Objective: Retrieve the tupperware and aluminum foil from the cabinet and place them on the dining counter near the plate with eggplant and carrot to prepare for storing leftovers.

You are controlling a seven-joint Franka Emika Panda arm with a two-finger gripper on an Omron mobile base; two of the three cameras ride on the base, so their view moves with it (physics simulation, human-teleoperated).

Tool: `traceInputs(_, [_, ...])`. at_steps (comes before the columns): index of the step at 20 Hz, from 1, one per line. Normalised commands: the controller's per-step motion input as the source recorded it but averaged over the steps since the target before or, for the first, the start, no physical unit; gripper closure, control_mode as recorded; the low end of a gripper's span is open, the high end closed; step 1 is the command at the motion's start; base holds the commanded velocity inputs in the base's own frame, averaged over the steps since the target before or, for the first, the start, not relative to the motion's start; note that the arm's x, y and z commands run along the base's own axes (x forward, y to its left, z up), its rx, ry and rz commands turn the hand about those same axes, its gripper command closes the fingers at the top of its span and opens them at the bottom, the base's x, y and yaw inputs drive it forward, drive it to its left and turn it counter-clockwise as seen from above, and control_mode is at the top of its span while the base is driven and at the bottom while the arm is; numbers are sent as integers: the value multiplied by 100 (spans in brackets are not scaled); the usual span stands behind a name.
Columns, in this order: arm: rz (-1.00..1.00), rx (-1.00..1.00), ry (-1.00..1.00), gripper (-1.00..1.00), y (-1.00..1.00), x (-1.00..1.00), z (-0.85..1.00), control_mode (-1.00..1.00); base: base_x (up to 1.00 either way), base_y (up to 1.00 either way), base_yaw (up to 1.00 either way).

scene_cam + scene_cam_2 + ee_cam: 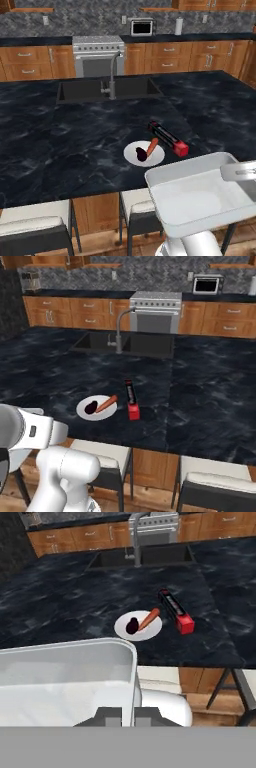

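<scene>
My gripper point(128, 716) is shut on the right rim of the tupperware point(65, 677), a shallow translucent white tray. The tupperware point(195, 197) hangs in the air just off the front edge of the dining counter point(60, 145), held at its right side by the gripper point(226, 172). On the counter near that edge sits the plate point(156, 156) with a dark purple eggplant piece and an orange carrot. The aluminum foil point(167, 138), a black box with a red end, lies right beside the plate on its right. Plate point(150, 629) and foil point(176, 609) lie ahead of the tray.
A sink point(85, 90) with a faucet point(112, 75) is set into the counter's far side. Stools point(35, 225) stand under the front edge below the tray. Behind are wooden drawers, a stove point(97, 52) and wooden wall cabinets point(200, 4).
</scene>
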Motion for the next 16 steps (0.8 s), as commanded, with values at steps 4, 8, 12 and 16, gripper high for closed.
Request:
traceInputs(4, [0, 0, 0, 100, 0, 0, 0, 100, 100, 1, 51])
traceInputs(8, [33, 0, 15, 100, 29, 100, -64, -100, 0, 0, 0])
traceInputs(12, [14, 0, 7, 100, 46, 100, -59, -100, 0, 0, 0])
traceInputs(16, [0, -1, 0, 100, 61, 100, -41, -100, 0, 0, 0])
